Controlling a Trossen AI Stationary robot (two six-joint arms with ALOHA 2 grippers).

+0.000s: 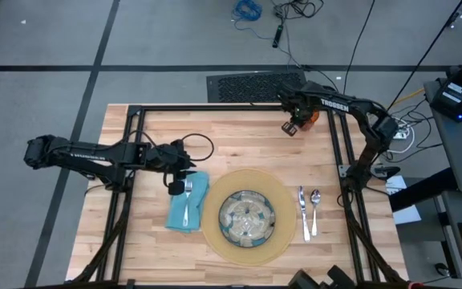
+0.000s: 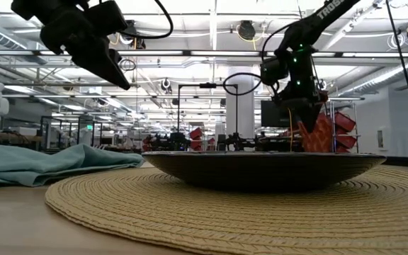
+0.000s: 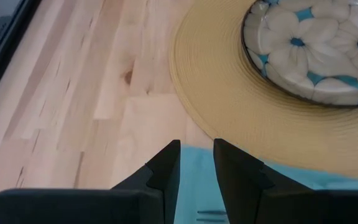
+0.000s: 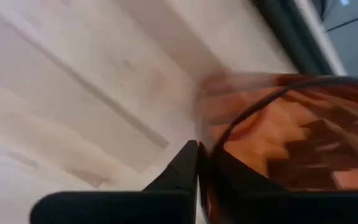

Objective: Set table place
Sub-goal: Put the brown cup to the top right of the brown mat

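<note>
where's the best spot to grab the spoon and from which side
Grip the spoon across its thin handle, near the middle, coming straight down from above. It lies flat on the table, right of the knife, with only a narrow gap between them, so finger room is tight on the knife side.

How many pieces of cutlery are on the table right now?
3: a fork lies on the teal napkin left of the mat; a knife and spoon lie right of it. None appear hidden.

Left arm stretched in from table's left side, wrist angled down, left gripper [image 1: 178, 186] raised, fingers [image 3: 166, 171] parted by narrow gap. Right arm bent back over far right corner, right gripper [image 1: 293, 126] pointing down, fingers [image 4: 188, 163] pinched together.
</note>
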